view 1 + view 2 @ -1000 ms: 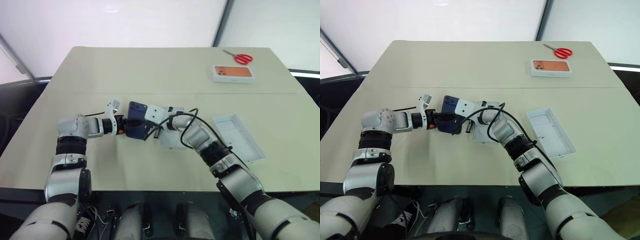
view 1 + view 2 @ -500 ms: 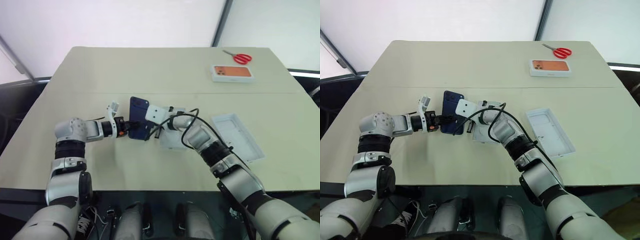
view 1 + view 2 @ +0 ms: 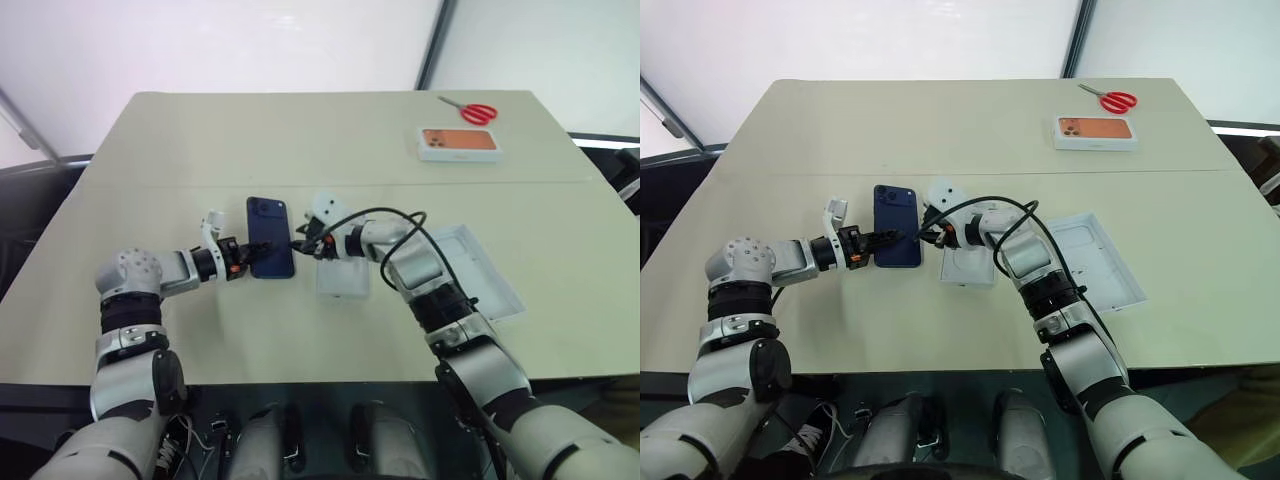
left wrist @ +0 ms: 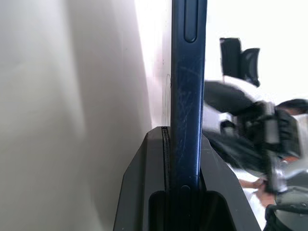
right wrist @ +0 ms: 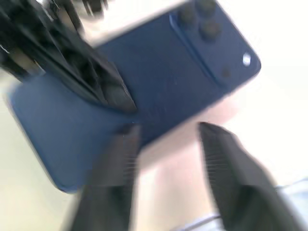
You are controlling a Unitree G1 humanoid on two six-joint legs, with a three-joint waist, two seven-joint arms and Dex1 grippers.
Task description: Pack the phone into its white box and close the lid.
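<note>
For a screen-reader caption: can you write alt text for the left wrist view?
The left end effector is clamped on the edge of the dark blue phone, seen edge-on above the beige table. Beyond the phone, the right end effector stands blurred.

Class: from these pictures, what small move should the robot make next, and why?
Probably carry the phone across to the white box and lower it in. The left gripper is shut on the phone, the right gripper stands open and off it, and the box lies open just beside.
</note>
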